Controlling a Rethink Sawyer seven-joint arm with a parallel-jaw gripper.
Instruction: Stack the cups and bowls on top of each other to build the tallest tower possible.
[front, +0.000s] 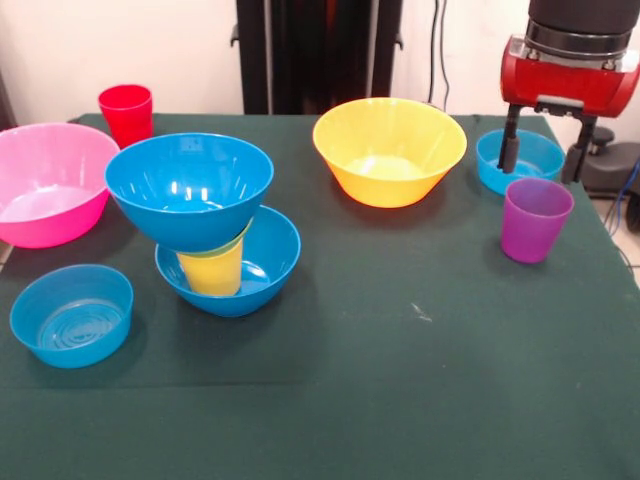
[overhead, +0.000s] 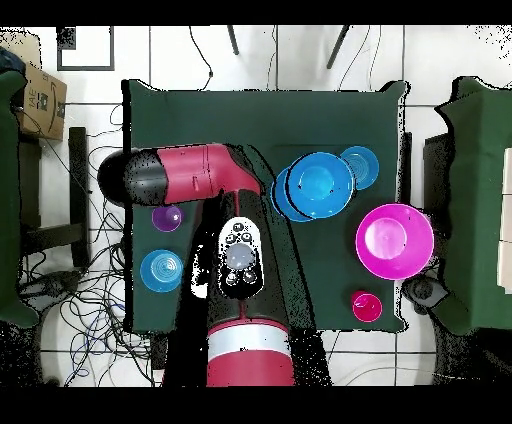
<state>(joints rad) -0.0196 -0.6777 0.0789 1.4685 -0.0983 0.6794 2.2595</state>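
The tower stands left of centre: a blue bowl (front: 262, 262) as base, a yellow cup (front: 213, 272) in it, a thin lime-green bowl edge (front: 238, 240) on the cup, and a second blue bowl (front: 188, 190) on top. In the overhead view the tower (overhead: 315, 185) shows as blue rings. The purple cup (front: 535, 218) stands upright on the cloth at the right, apart from the tower; it also shows in the overhead view (overhead: 167, 218). My gripper (front: 543, 160) hangs open well above and in front of the purple cup, holding nothing.
A large yellow-orange bowl (front: 390, 150) sits at the back centre. A pink bowl (front: 50, 185) and a red cup (front: 127, 113) are at the left. One small light-blue bowl (front: 72, 313) is at the front left, another (front: 528, 160) behind the gripper. The table's right edge (front: 610, 250) is close to the purple cup.
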